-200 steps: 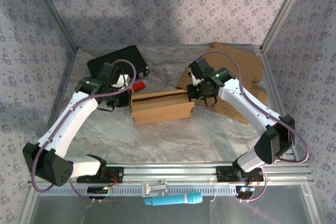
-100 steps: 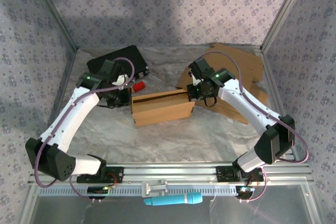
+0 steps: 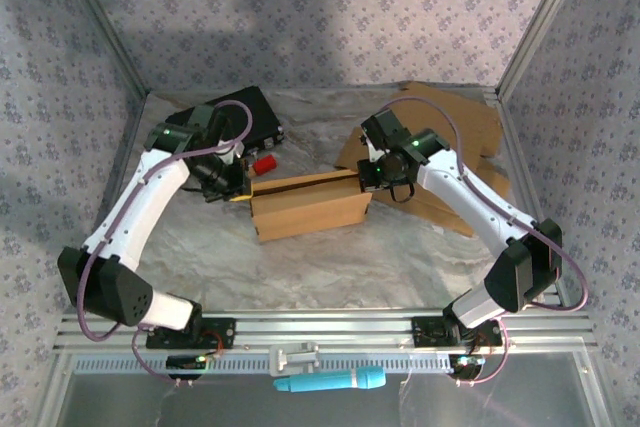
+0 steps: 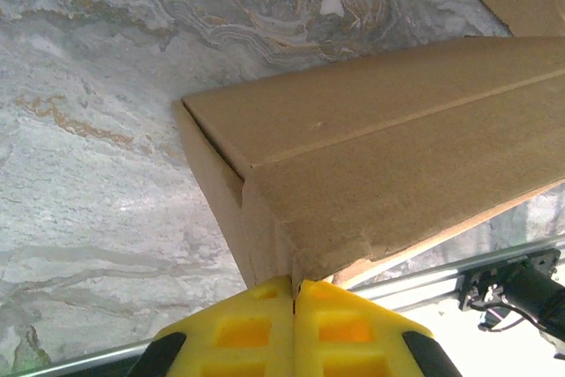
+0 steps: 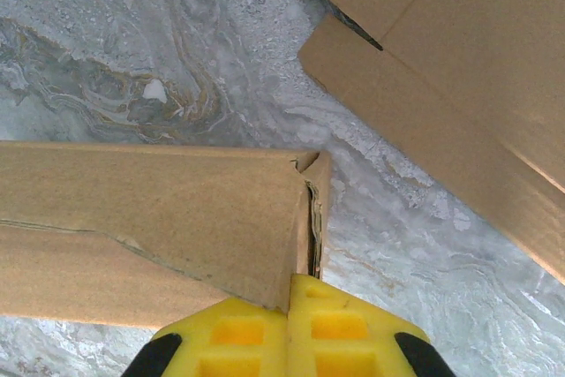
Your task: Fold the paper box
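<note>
Watching the paper box (image 3: pixel 308 205): it lies mid-table on the marble table (image 3: pixel 300 267), lengthwise between the arms. I see the left gripper (image 4: pixel 293 285) clenched, tips touching the box's left end corner. The right gripper (image 5: pixel 289 283) is clenched too, tips at the right end. Flat cardboard sheets (image 5: pixel 459 86) lie just beyond.
</note>
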You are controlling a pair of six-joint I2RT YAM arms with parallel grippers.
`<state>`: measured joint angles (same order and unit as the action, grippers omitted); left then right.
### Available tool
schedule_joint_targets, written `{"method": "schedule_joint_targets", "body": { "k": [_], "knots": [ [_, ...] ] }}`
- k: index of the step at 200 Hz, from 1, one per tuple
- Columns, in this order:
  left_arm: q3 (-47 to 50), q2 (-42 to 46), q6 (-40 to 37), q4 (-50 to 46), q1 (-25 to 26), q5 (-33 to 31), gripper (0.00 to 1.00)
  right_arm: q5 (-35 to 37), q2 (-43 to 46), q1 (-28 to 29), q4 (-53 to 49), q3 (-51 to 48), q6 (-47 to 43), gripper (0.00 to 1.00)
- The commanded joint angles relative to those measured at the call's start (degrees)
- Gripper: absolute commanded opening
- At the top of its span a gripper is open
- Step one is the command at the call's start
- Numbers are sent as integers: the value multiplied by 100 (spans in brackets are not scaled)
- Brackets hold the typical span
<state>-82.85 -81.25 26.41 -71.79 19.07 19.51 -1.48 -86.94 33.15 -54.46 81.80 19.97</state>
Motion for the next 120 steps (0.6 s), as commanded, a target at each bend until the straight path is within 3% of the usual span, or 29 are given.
{"method": "schedule_joint_targets", "body": {
  "k": [1,120],
  "knots": [
    [-278,-101,-19,-271,-60,483,0,-290,-34,-22,-245,-78,-90,0],
    [-75,-145,11,-159,-97,604,0,-441,-123,-85,-239,-6,-161,0]
  ]
}}
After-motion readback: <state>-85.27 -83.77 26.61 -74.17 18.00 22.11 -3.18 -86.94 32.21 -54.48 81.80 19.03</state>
